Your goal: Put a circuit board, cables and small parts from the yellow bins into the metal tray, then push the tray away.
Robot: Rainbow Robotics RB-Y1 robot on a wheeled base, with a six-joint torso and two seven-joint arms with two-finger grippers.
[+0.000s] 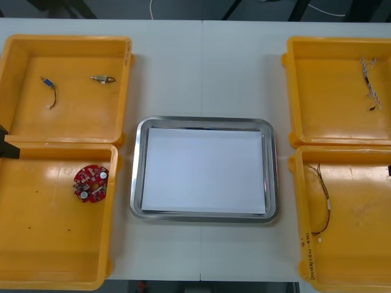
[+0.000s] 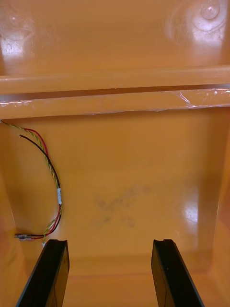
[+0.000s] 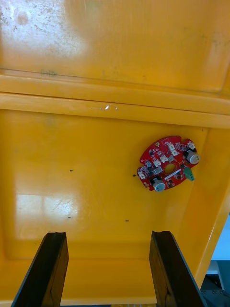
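Note:
The metal tray [image 1: 202,122], white inside, lies between the yellow bins with nothing in it. A round red circuit board [image 1: 90,183] rests in the near left bin [image 1: 49,250]. My left gripper [image 3: 108,236] hangs open over that bin's floor, and the circuit board [image 3: 167,164] lies beyond its fingers, nearer one of them. My right gripper [image 2: 111,242] is open above the near right bin [image 1: 360,250]. A red and yellow cable [image 2: 50,177] curls there, ending close to one finger [image 2: 50,268]. That cable [image 1: 324,198] lies along the bin's tray-side wall.
The far left bin [image 1: 24,61] holds a short black cable [image 1: 51,93] and a small metal part [image 1: 102,79]. A twisted blue and white cable [image 1: 371,82] lies in the far right bin [image 1: 317,91]. Bare table surrounds the tray.

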